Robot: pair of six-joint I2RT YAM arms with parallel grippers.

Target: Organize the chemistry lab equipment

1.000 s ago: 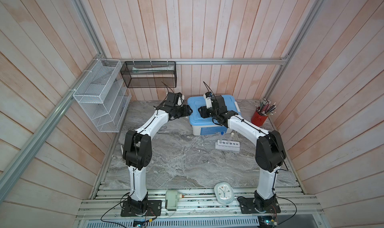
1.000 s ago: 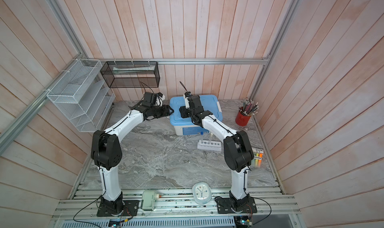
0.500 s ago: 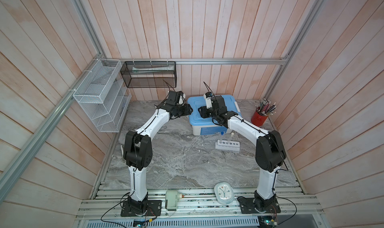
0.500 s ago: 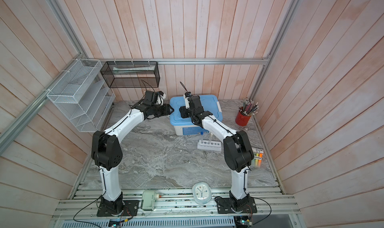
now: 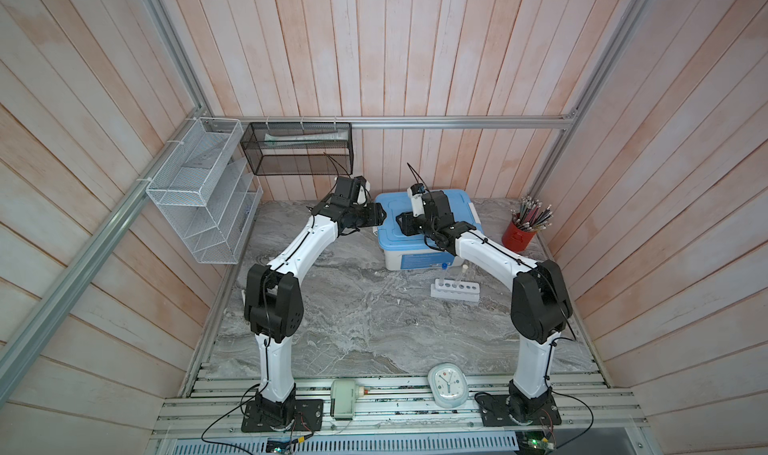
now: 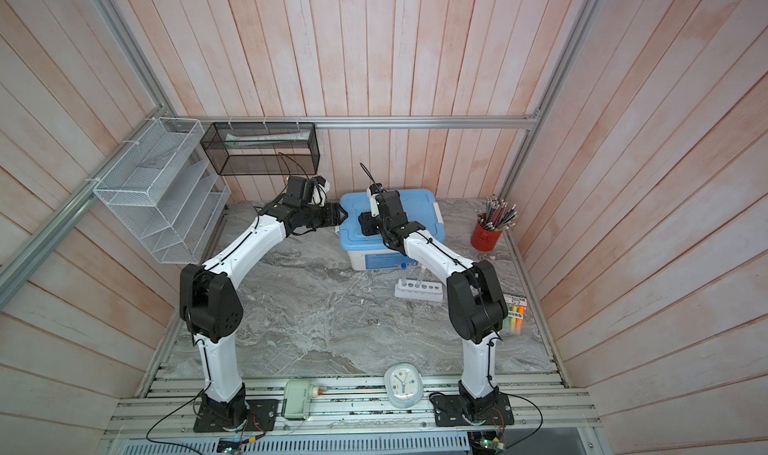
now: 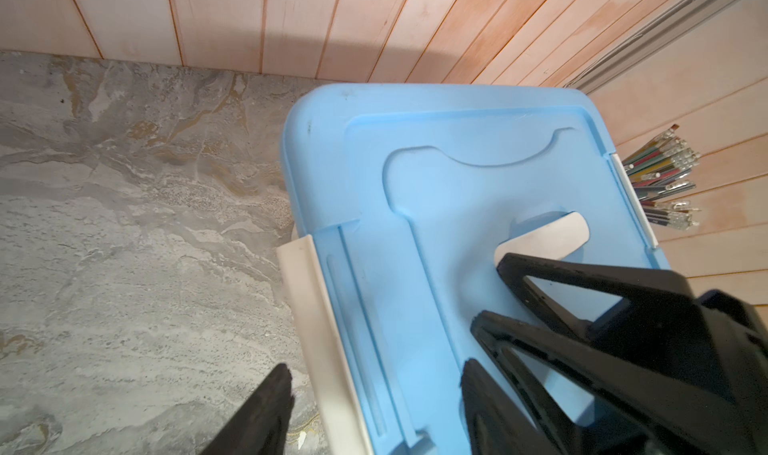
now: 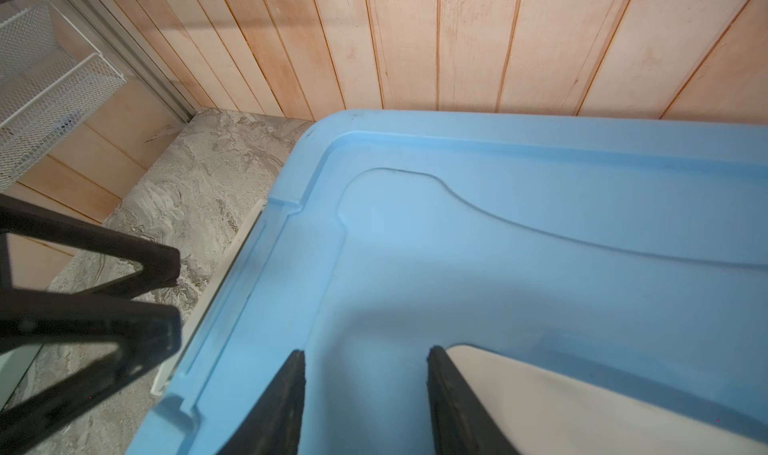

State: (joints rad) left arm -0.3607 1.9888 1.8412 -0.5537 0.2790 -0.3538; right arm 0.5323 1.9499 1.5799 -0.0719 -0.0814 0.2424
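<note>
Standing behind rack (image 5: 461,293), closed blue-lidded box (image 5: 415,260), red pencil cup (image 5: 517,237) nearby

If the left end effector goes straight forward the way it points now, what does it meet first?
Most likely the white latch on the side of the blue-lidded box, which lies between the open fingers of the left end effector. Depth is unclear; the lid edge could come first.

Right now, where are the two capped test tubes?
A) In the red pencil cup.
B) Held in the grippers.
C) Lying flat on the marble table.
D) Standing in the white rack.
D: in both top views the blue-capped tube and the white-capped tube stand in holes of the white rack, just in front of the blue-lidded box.
</note>
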